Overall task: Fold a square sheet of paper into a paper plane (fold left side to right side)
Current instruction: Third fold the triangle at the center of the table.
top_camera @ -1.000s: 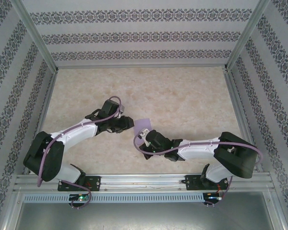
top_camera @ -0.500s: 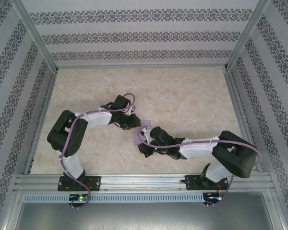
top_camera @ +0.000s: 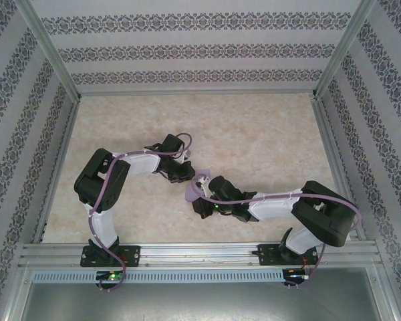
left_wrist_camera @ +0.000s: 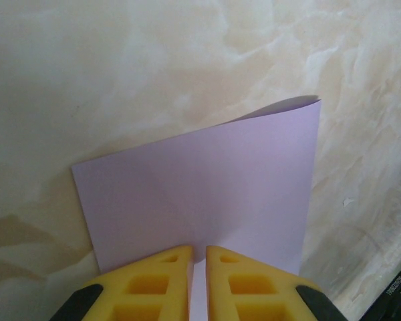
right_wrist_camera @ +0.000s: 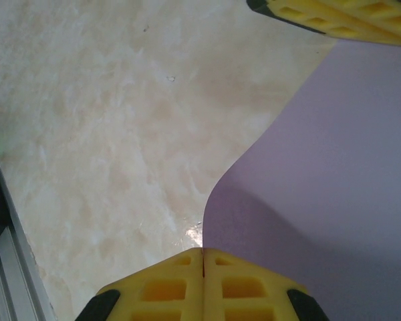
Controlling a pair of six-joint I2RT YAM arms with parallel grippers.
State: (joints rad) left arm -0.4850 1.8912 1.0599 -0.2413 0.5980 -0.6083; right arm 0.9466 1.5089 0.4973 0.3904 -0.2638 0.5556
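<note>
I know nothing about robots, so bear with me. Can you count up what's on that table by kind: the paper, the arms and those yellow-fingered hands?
Lavender sheet of paper: 1
Robot arms, the left arm and the right arm: 2
Yellow-fingered hands, the left hand and the right hand: 2
Total: 5

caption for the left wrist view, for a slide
Left pincer straddling the near edge of the lavender sheet, far corner curled up

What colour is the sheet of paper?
Plain light purple, unmarked; the square sheet of paper shows best in the left wrist view.
</note>
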